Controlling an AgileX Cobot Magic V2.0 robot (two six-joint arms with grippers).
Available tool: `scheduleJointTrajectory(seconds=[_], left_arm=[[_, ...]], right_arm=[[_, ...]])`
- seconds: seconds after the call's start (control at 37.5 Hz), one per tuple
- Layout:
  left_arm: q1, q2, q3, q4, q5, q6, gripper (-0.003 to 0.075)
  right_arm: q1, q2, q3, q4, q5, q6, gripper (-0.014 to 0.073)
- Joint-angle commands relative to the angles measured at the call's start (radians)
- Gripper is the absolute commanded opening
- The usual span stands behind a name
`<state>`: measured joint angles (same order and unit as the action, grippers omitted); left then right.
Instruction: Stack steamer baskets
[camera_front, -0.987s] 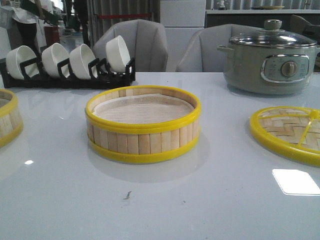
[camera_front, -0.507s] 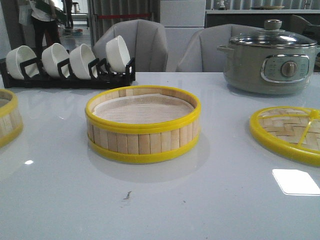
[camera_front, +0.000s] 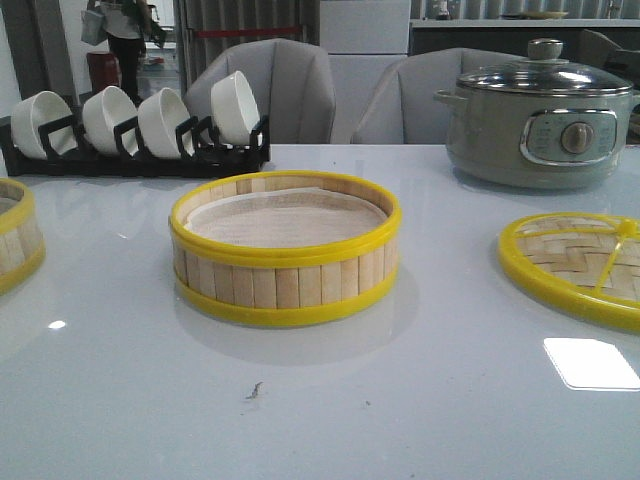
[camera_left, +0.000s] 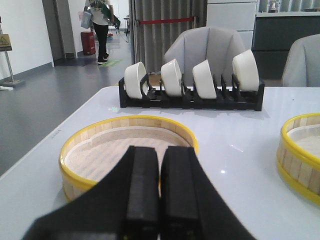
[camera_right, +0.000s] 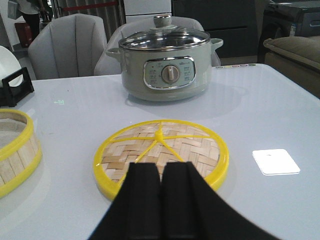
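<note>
1. Steamer basket, centre (camera_front: 286, 250): round ring of upright pale bamboo slats, yellow top and bottom rims, white liner inside. Sits flat on the white table (camera_front: 420, 400), mid-table in the front view; its edge also shows in both wrist views.
2. Steamer basket, left (camera_front: 15, 245): same make, cut off by the left edge of the front view. Rests on the table well apart from the centre basket; not stacked. Seen partly in the left wrist view, just beyond the fingers.
3. Left gripper (camera_left: 160, 165): black fingers pressed together, nothing between them. Poised near the left basket; contact cannot be told.
4. Right gripper (camera_right: 161, 182): black fingers pressed together, holding nothing. Poised near the woven lid; contact cannot be told.
5. Woven lid (camera_front: 580, 262): flat bamboo weave, yellow rim and yellow handle bars. Lies flat on the table to the right of the centre basket.
6. Electric pot (camera_front: 540, 120): grey body, glass lid with knob, dial on the front. Stands at the far right of the table, behind the woven lid.
7. Bowl rack (camera_front: 140, 150): black, holding four white bowls on edge. Stands at the far left of the table.
8. Chairs (camera_front: 275, 90): two, grey, behind the table.
</note>
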<state>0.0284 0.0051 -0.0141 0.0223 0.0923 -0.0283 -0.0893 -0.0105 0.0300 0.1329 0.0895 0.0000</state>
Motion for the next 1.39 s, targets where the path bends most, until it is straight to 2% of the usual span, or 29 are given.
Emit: scheduleJointTrajectory(seconds=[0.0, 0.08, 0.24, 0.43, 0.61, 0.77, 0.91, 1.36], left_arm=[[-0.037, 0.084, -0.102, -0.015, -0.092, -0.008, 0.0092], [-0.082, 0.188, -0.202, 0.007, -0.092, -0.008, 0.0092], [-0.153, 0.495, -0.479, 0.063, 0.022, -0.008, 0.0092], [-0.158, 0.838, -0.9, 0.069, 0.325, -0.008, 0.0092], [-0.156, 1.047, -1.155, 0.075, 0.564, -0.008, 0.0092], [-0.156, 1.109, -1.206, 0.095, 0.628, -0.006, 0.0092], [-0.156, 1.109, -1.199, 0.114, 0.587, 0.001, 0.0092], [-0.156, 1.109, -1.197, 0.112, 0.581, 0.001, 0.0092]], right_arm=[[-0.002, -0.02, -0.015, -0.001, -0.089, -0.008, 0.0055], [-0.002, -0.02, -0.015, -0.001, -0.089, -0.008, 0.0055], [-0.002, -0.02, -0.015, -0.001, -0.089, -0.008, 0.0055], [-0.002, -0.02, -0.015, -0.001, -0.089, -0.008, 0.0055], [-0.002, -0.02, -0.015, -0.001, -0.089, -0.008, 0.0055], [-0.002, -0.02, -0.015, -0.001, -0.089, -0.008, 0.0055], [-0.002, -0.02, -0.015, -0.001, -0.089, -0.008, 0.0055], [-0.002, -0.02, -0.015, -0.001, -0.089, -0.008, 0.0055]])
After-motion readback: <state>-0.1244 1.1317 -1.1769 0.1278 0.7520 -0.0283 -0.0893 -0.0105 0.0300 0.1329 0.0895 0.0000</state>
